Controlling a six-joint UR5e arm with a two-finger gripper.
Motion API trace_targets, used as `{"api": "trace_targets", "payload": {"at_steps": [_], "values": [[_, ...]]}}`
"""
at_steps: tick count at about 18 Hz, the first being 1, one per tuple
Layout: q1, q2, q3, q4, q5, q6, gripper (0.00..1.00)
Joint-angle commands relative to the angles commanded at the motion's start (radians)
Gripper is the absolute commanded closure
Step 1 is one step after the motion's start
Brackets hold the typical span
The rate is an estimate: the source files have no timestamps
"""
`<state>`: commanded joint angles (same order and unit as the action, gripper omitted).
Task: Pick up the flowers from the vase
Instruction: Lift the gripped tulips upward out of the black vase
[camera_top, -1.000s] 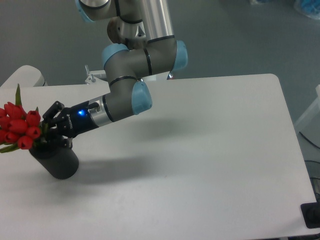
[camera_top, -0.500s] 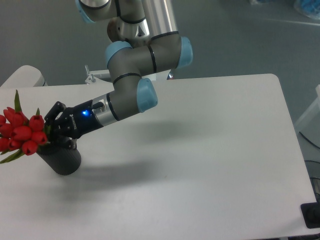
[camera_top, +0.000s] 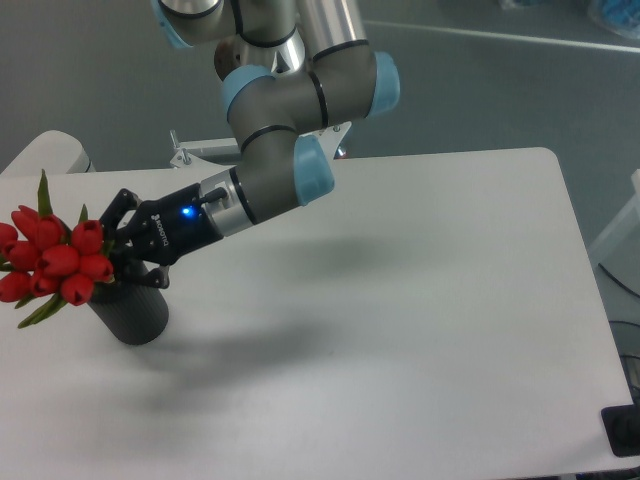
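I've got the gripper (camera_top: 118, 250) high over the left side of the table (camera_top: 420, 300), reaching in from the right toward the flowers (camera_top: 55, 262). The black fingers (camera_top: 125, 203) sit right at the base of the red buds, above the vase's mouth, and they look closed around the stems; the stems themselves are hidden behind the fingers, so I'm going by the closed pose and the contact. A blue light glows on the gripper body.

The flowers are a tight red bunch at the far-left edge of view, leaning out to the left, with green leaves poking up above the buds and down below them. They sit over the top of the vase (camera_top: 133, 313), just left of the gripper.

The vase is the matte black cylinder on the table near the left edge, tilted with its top leaning left, directly under the gripper. Whether the stems are inside its hole I cannot tell.

The arm (camera_top: 275, 175) angles down from the top of view, grey with pale blue joint caps.
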<state>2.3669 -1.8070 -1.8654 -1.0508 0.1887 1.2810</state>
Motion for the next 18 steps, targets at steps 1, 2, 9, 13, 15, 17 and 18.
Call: {"api": "trace_targets", "payload": {"at_steps": [1,2,9,13,15,17,18], "values": [[0.002,0.002,0.003,0.000,0.000,-0.014,0.93],[0.002,0.005,0.011,0.000,0.000,-0.032,0.93],[0.032,0.029,0.035,0.000,-0.035,-0.132,0.93],[0.052,0.041,0.048,0.000,-0.052,-0.173,0.93],[0.058,0.043,0.055,0.000,-0.061,-0.196,0.93],[0.067,0.049,0.066,0.000,-0.083,-0.224,0.93],[0.077,0.049,0.072,0.000,-0.089,-0.233,0.93]]}}
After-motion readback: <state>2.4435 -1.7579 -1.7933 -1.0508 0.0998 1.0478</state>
